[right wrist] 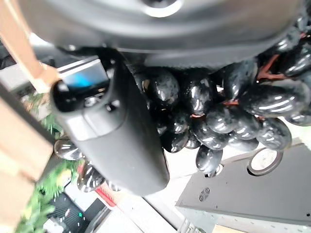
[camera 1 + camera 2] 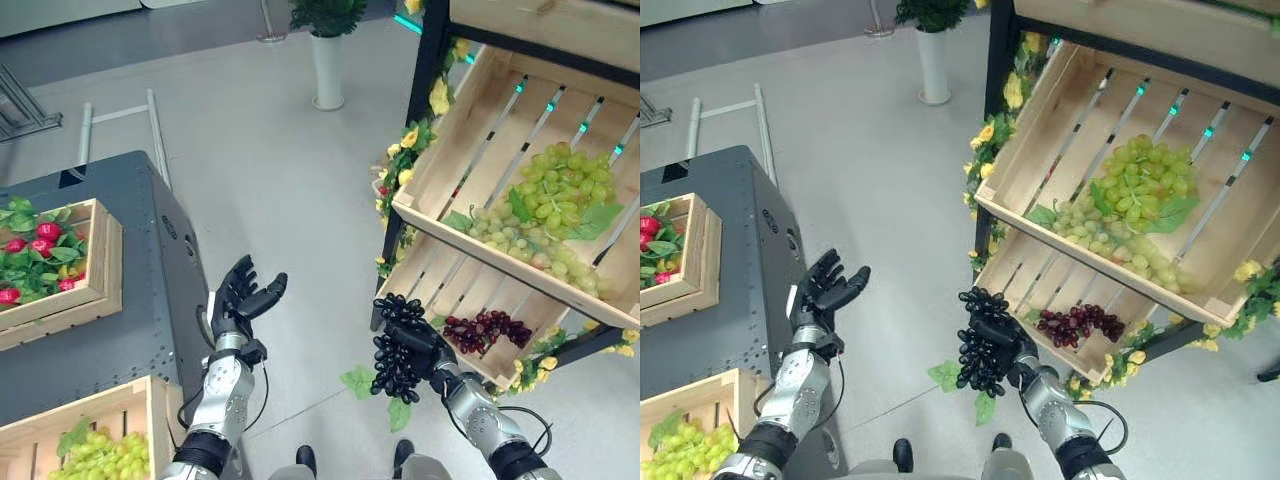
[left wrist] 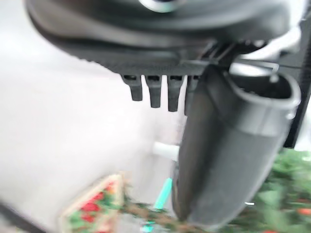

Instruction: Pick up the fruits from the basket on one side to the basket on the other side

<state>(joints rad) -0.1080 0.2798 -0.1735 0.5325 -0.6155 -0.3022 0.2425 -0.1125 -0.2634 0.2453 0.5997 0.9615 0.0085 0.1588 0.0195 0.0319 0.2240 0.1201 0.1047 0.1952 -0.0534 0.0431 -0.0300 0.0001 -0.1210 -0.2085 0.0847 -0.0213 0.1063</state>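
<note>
Black grapes (image 2: 396, 350) hang in the right hand (image 2: 428, 347), its fingers curled round the bunch, at 5 o'clock over the floor, just off the lower crate (image 2: 470, 300) holding red grapes (image 2: 487, 328). Left hand (image 2: 240, 298) hovers at 7 o'clock, fingers loosely spread, holding nothing, beside the grey table (image 2: 130, 300).

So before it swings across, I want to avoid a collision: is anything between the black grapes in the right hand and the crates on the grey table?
Only the left hand, held open over the floor between the black grapes and the grey table. Otherwise nothing visible stands between.
</note>
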